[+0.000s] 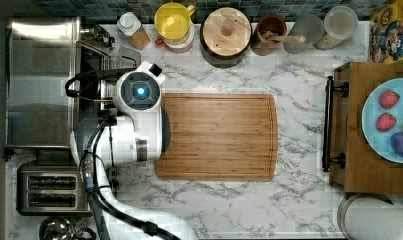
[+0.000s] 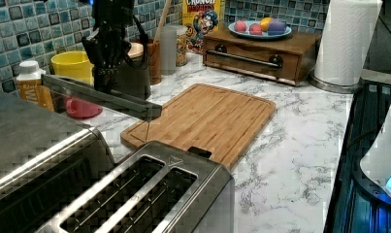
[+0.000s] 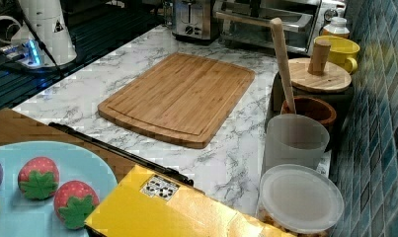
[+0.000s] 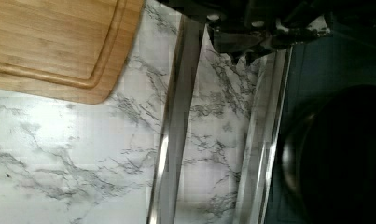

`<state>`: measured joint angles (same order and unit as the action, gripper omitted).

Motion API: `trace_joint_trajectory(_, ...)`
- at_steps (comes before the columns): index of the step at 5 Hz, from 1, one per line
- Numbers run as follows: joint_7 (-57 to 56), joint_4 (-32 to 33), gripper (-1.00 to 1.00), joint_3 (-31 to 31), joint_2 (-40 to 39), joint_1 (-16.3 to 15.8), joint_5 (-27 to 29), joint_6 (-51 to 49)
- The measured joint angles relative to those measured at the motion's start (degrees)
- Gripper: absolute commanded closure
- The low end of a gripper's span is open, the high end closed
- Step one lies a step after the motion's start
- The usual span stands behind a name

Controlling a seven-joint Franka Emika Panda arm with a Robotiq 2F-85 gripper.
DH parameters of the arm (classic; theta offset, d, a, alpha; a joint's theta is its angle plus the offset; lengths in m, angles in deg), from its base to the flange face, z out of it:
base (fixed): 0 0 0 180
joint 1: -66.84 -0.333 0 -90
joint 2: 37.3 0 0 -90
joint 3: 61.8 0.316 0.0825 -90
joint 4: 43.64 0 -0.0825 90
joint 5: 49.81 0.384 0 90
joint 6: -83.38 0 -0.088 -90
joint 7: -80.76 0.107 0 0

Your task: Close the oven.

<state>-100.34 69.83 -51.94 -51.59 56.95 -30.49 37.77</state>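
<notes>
White arm [image 1: 139, 125] with blue-lit round cap, black cables, black gripper [image 2: 107, 53].

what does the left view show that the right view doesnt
The left view alone shows the gripper hanging above the open oven door, a white paper towel roll and the two slots of the toaster from above. The right view alone shows a clear lidded container close up, and the oven from the front with its door handle out. Both show the wooden cutting board, the yellow mug and the blue plate of toy fruit.
</notes>
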Motion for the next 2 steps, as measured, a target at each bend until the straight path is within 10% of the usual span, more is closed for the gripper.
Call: trace_joint_trajectory(2, 11.5, -3.6, 1.00, 1.6, 0.0, -4.8, -12.8, -2.0)
